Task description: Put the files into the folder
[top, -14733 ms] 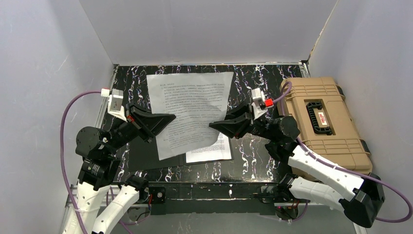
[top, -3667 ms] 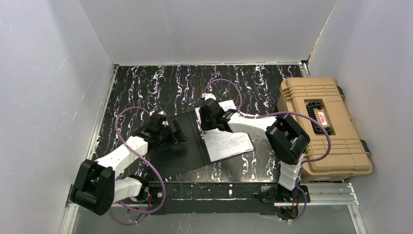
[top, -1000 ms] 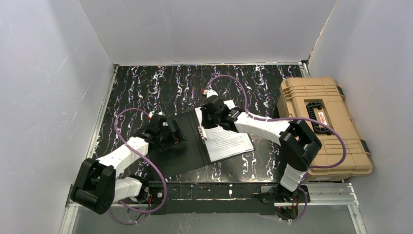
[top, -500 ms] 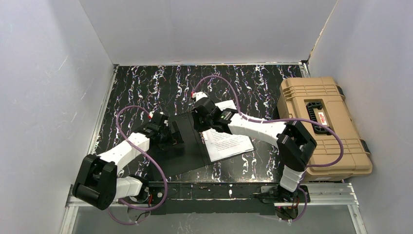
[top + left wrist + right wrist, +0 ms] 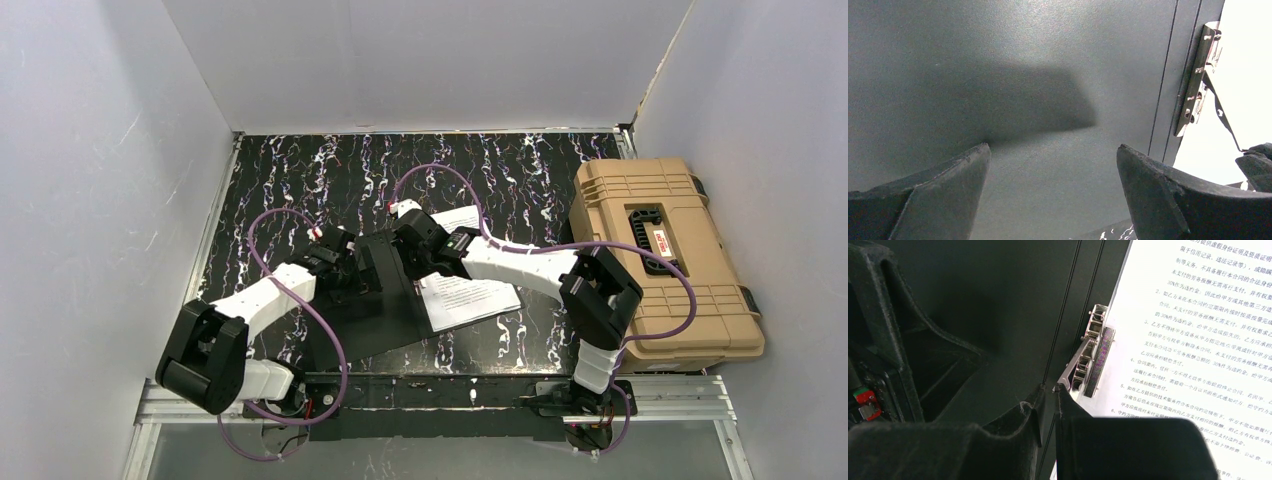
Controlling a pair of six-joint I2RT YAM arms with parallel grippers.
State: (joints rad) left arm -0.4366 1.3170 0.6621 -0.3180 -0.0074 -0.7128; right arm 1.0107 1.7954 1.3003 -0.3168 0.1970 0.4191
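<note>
Floppy files (image 5: pixel 1188 340) wanted pinning under the clip (image 5: pixel 1094 347); right gripper (image 5: pixel 1049 392) was closed at its lever (image 5: pixel 1072 365), left gripper (image 5: pixel 1053 150) open

The folder (image 5: pixel 1013 60) showed a matt black, finely grained inside; its clip (image 5: pixel 1091 347) was shiny metal; the files (image 5: pixel 1193 340) looked like smooth white paper.

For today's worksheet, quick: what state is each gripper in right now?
Left gripper: open, over the folder.
Right gripper: shut on the clip lever.
</note>
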